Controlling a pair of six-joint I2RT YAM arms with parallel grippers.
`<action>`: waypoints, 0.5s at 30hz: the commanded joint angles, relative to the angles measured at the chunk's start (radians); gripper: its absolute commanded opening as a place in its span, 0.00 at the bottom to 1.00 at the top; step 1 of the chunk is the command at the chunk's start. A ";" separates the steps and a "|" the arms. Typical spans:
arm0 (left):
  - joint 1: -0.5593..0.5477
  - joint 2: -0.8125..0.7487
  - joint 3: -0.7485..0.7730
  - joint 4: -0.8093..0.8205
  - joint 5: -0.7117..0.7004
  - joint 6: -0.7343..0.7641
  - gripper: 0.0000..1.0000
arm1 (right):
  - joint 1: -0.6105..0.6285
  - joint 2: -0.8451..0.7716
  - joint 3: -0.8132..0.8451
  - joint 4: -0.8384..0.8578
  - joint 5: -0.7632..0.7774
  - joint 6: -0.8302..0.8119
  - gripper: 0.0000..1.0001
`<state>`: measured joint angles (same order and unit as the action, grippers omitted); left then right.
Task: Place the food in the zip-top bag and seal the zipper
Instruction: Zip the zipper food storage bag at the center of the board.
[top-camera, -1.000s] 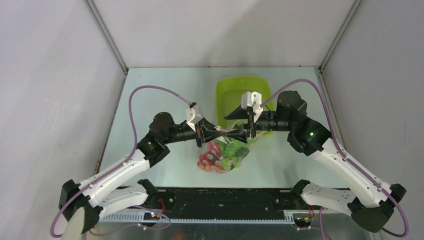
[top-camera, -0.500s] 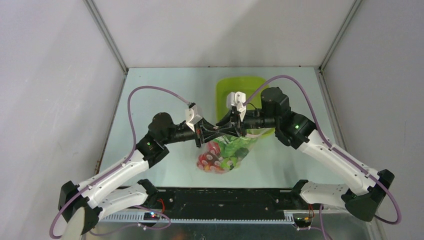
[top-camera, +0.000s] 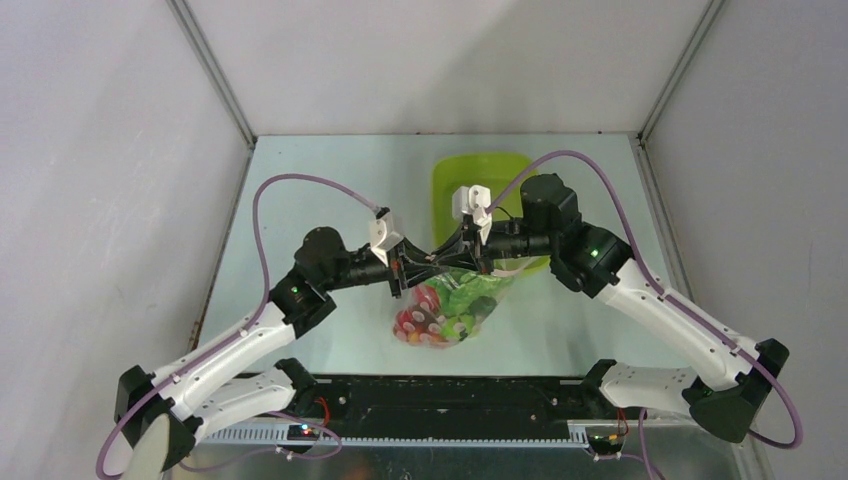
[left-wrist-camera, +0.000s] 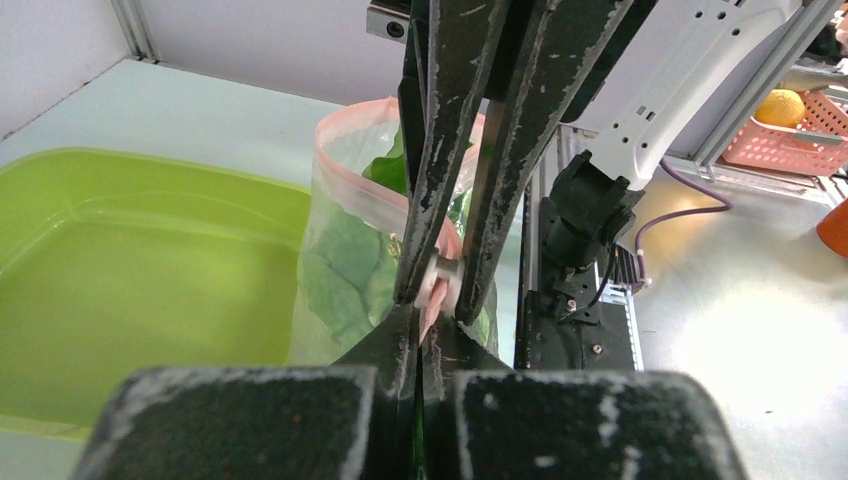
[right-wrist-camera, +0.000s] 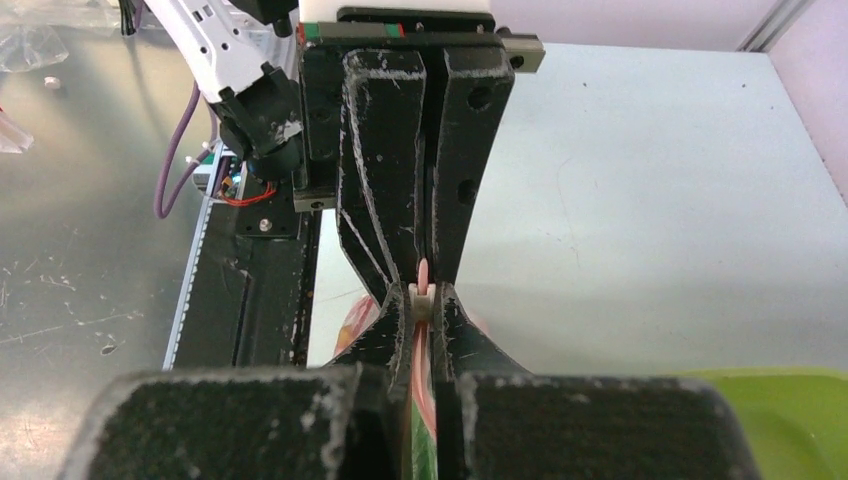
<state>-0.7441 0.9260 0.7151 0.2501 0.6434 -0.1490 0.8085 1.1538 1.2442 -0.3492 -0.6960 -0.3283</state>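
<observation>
Centre frame in the top view, the left gripper (top-camera: 430, 264) is clenched on the zipper (left-wrist-camera: 345, 172), tip to tip with the right gripper (top-camera: 448, 257), which pinches the same pink strip. Just below them is the zip-top bag (top-camera: 482, 300) with the food (top-camera: 430, 318) inside; the green tray (top-camera: 480, 170) sits above.

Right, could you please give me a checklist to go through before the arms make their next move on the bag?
1. Food all inside the zip-top bag: ok, none seen loose.
2. Left gripper clamped on the zipper: ok.
3. Right gripper clamped on the zipper: ok.
4. Zipper sealed across its full width: not ok, the mouth gapes open beyond the grippers in the left wrist view.
5. Clearance between the two grippers' fingertips: cannot tell, they nearly meet.
</observation>
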 joint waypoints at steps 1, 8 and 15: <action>0.002 -0.058 0.006 0.082 -0.032 0.019 0.00 | -0.017 -0.028 0.040 -0.109 0.023 -0.033 0.00; 0.001 -0.069 0.004 0.069 -0.035 0.034 0.00 | -0.039 -0.065 0.040 -0.202 0.062 -0.057 0.00; 0.001 -0.075 0.004 0.063 -0.025 0.043 0.00 | -0.051 -0.091 0.039 -0.219 0.075 -0.054 0.00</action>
<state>-0.7502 0.8986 0.7151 0.2382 0.6315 -0.1314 0.7769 1.0996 1.2530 -0.4995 -0.6514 -0.3756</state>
